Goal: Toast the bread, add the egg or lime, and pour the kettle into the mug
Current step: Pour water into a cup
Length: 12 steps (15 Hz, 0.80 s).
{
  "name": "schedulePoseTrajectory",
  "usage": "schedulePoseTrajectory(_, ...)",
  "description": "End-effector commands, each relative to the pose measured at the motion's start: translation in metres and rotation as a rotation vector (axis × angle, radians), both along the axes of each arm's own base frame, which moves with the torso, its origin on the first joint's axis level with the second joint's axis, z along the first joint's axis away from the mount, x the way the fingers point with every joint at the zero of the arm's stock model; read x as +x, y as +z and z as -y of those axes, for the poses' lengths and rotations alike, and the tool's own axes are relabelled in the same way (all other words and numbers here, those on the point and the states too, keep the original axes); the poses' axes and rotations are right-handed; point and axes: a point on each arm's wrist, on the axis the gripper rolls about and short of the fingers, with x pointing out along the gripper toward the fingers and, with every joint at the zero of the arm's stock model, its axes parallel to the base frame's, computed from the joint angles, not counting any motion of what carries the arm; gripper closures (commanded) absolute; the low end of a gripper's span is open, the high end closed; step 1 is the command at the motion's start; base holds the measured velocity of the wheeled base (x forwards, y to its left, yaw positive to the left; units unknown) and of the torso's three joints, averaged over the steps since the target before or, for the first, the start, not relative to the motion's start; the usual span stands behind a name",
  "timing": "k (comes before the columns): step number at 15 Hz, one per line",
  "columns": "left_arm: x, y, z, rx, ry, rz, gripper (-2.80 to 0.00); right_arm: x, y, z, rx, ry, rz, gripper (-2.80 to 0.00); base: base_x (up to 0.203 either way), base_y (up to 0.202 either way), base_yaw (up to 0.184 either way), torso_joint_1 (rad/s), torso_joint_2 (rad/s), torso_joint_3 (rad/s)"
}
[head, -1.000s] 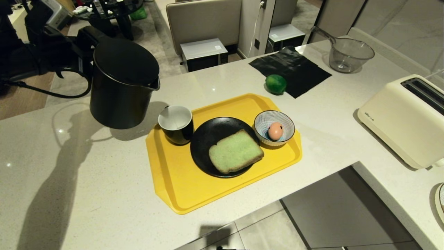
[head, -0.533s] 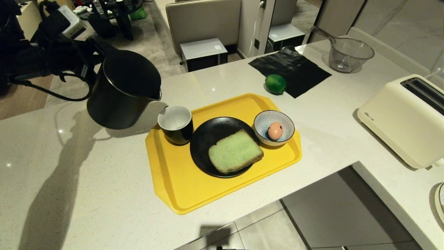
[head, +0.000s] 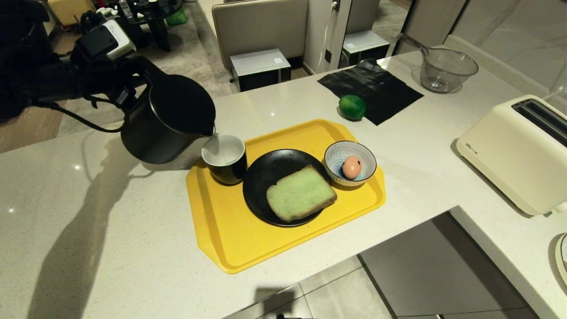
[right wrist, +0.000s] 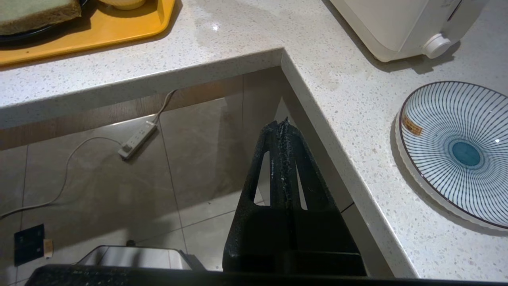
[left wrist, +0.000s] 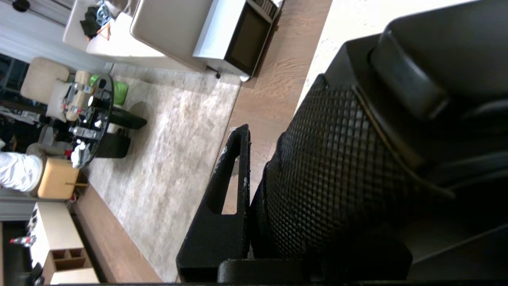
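Note:
The black kettle (head: 168,119) hangs tilted above the counter, its spout right over the rim of the black mug (head: 224,158), which stands at the yellow tray's back left corner. My left gripper (head: 122,88) is shut on the kettle's handle (left wrist: 329,178); one of its fingers (left wrist: 234,174) presses against the textured grip. The green-faced bread (head: 300,192) lies on a black plate (head: 261,177). The egg (head: 351,167) rests in a striped bowl (head: 341,153). Behind the tray, the lime (head: 352,106) sits on the counter. My right gripper (right wrist: 279,127) is parked, shut and empty, below the counter's edge.
The yellow tray (head: 230,239) lies near the counter's front edge. A cream toaster (head: 518,150) stands at the right, with a black cloth (head: 372,88) and a glass jug (head: 445,68) at the back. A striped plate (right wrist: 456,151) sits on the side counter.
The left arm has swung the kettle to the right and tipped it further over. Its spout went from left of the mug to just above the mug's rim. The right arm has not moved.

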Motion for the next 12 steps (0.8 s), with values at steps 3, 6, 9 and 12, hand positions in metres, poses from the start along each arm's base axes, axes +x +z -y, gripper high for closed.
schedulePoseTrajectory(3, -0.006, 0.01, 0.003, 0.025, 0.007, 0.008, 0.0, 0.002, -0.007, 0.0, -0.001, 0.0, -0.027, 0.0, 0.0, 0.0, 0.0, 0.0, 0.0, 0.0)
schedulePoseTrajectory(6, -0.012, 0.018, 0.006, 0.094, 0.002, 0.024, 0.0, 0.002, -0.007, 0.0, -0.001, 0.0, -0.027, 0.0, 0.0, 0.0, 0.0, 0.0, 0.0, 0.0)
schedulePoseTrajectory(9, -0.018, 0.025, 0.019, 0.122, 0.012, 0.044, 0.0, 0.002, -0.007, 0.0, -0.001, 0.0, -0.026, 0.0, 0.0, 0.0, 0.0, 0.0, 0.0, 0.0)
schedulePoseTrajectory(12, -0.024, 0.033, 0.025, 0.162, 0.026, 0.055, 0.0, 0.002, -0.007, 0.0, -0.001, 0.0, -0.027, 0.0, 0.0, 0.0, 0.0, 0.0, 0.0, 0.0)
